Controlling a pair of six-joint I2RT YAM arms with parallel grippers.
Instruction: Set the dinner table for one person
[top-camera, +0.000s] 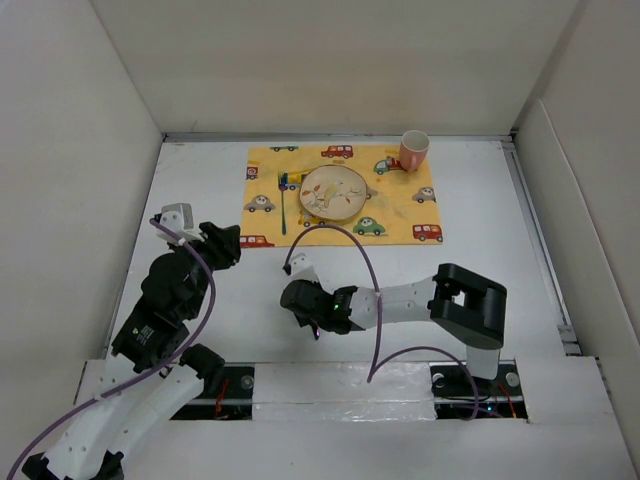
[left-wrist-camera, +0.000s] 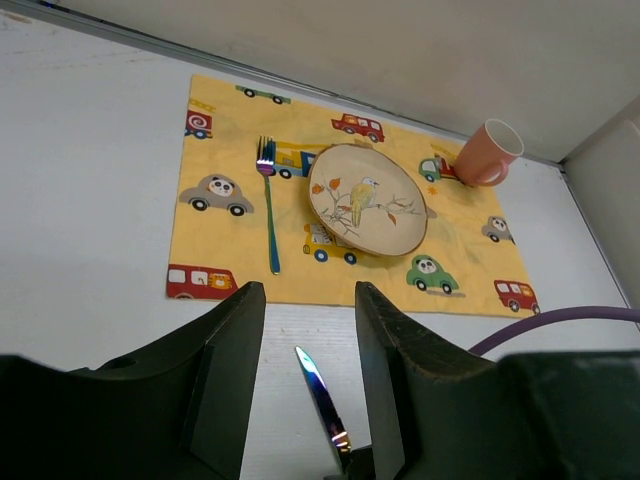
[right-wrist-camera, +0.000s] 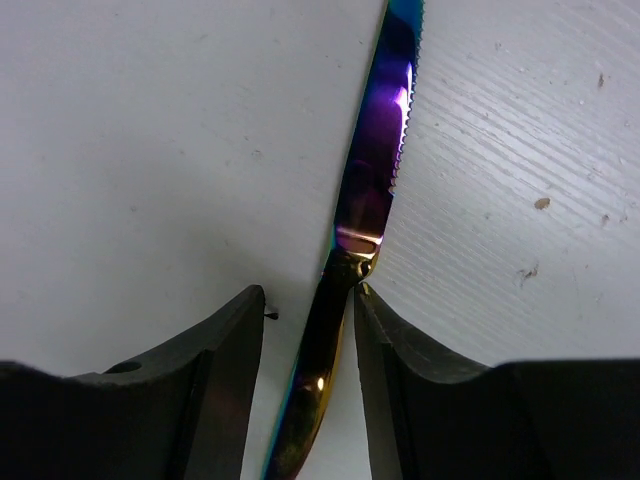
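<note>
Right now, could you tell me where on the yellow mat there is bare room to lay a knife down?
The widest free strip of the mat lies right of the plate, bordered by the mat's right edge and, at the far corner, the cup. Left of the plate is crowded by the fork. The margin left of the fork is bare.

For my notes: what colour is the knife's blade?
Iridescent purple and blue, turning gold toward the handle; the knife shows best in the right wrist view.
</note>
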